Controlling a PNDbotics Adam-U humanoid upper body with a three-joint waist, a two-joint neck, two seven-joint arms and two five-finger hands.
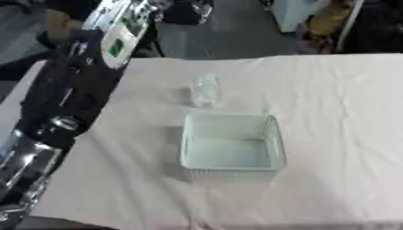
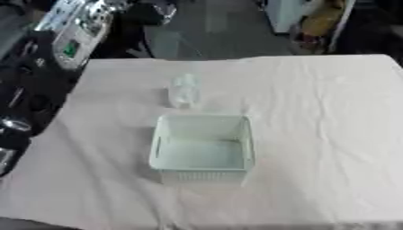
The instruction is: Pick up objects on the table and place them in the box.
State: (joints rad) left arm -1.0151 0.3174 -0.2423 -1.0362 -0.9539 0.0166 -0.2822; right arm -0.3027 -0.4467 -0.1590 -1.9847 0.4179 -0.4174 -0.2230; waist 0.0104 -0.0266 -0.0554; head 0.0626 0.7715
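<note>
A pale, lattice-walled box [image 1: 233, 173] stands open on the white tablecloth, with nothing inside that I can see. Just behind its far left corner stands a small clear container [image 1: 204, 90], like a bottle or cup, apart from the box. My left arm [image 1: 61, 105], black with silver joints, runs along the table's left edge from the lower left corner towards the far left. My left hand [image 1: 118, 39] is at the arm's far end, a dark, shiny shape past the pale wrist with a green patch, beyond the table's far edge. My right hand is out of both views.
The white cloth [image 2: 330, 134] covers the table, with its far edge near the top and its front edge at the bottom. Beyond the far edge is a dark floor with furniture and a yellowish object [image 2: 321, 20].
</note>
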